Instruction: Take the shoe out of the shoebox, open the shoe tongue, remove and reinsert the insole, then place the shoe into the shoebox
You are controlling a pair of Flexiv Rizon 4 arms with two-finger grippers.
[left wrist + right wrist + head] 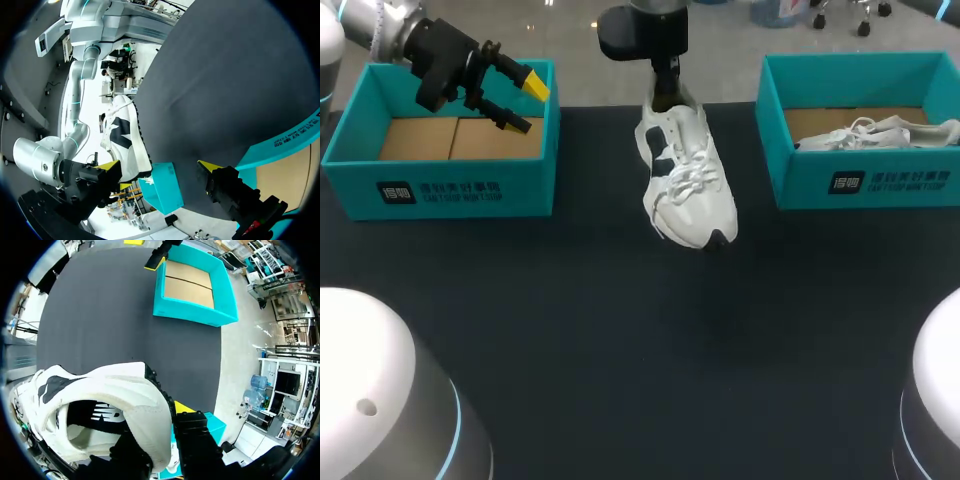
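A white shoe (685, 185) with dark side panels hangs above the black table between two teal boxes, its toe toward the front edge. My right gripper (665, 88) comes down at its heel and is shut on the heel collar. In the right wrist view one finger of the gripper (160, 426) is inside the shoe (100, 390) and the yellow-tipped one is outside. My left gripper (527, 103) hangs open over the right side of the left shoebox (450, 190), which holds only a cardboard floor. Nothing lies between the fingers of the left gripper (159, 167); the shoe (122, 140) is far ahead.
The right shoebox (860, 180) holds a second white shoe (880, 132). From the left wrist this box (162, 192) shows just past the held shoe. The left box (197, 315) lies across the table from the right wrist.
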